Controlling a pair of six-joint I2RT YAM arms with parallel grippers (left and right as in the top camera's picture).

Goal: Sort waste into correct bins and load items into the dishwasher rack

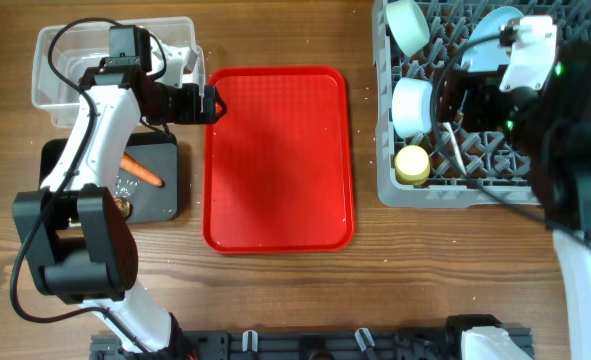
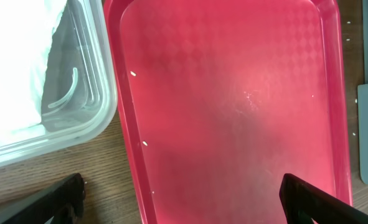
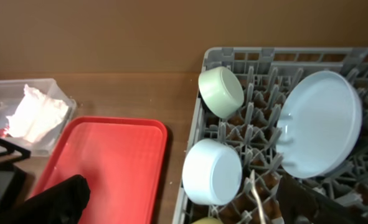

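My left gripper (image 1: 213, 103) is open and empty, hovering over the left edge of the red tray (image 1: 278, 160); its fingers (image 2: 177, 199) straddle that rim. A few white rice grains (image 2: 132, 74) lie on the tray. The clear tub (image 1: 65, 50) holds a crumpled white napkin (image 2: 12, 62). The black tray (image 1: 160, 195) holds an orange carrot (image 1: 140, 172) and a small brown scrap (image 1: 125, 207). My right gripper (image 3: 190, 205) is open and empty above the grey rack (image 1: 390, 190), which holds two bowls (image 1: 408, 25) (image 1: 413, 105), the light blue plate (image 1: 497, 28), the yellow cup (image 1: 412, 163) and the white spoon (image 1: 455, 150).
The rack fills the right of the table, the tub and black tray the left, the red tray sits between. Bare wooden table (image 1: 305, 300) lies in front of them. My right arm (image 1: 565, 120) covers the rack's right part.
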